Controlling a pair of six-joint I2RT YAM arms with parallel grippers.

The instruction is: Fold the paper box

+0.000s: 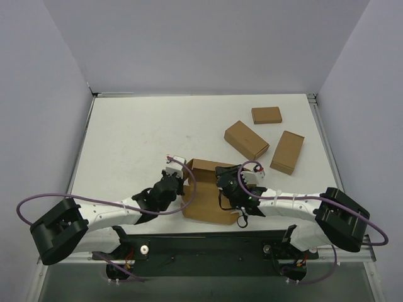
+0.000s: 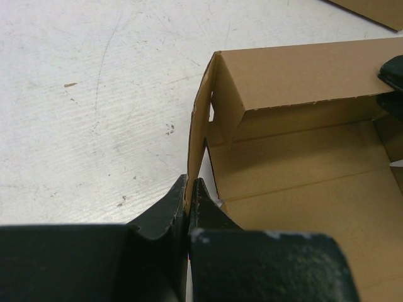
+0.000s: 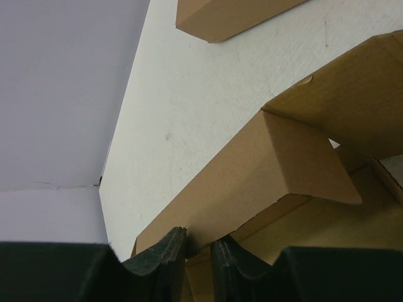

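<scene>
The paper box [image 1: 203,202] is a brown cardboard blank lying near the table's front, between my two arms, with its walls partly raised. My left gripper [image 1: 181,187] is shut on the upright left side wall [image 2: 200,123], which is pinched thin between its fingertips [image 2: 189,189]. My right gripper [image 1: 221,176] straddles the folded-over back wall [image 3: 252,170], with the cardboard edge between its still open jaws [image 3: 198,248]. The box floor [image 2: 302,189] lies flat on the table. A black part of the right gripper [image 2: 393,75] shows at the right edge of the left wrist view.
Three smaller ready-made brown boxes lie at the back right: one [image 1: 266,115] farthest, one [image 1: 246,139] in the middle, one [image 1: 287,151] to the right. One of them shows in the right wrist view [image 3: 227,16]. Grey walls close the table on three sides.
</scene>
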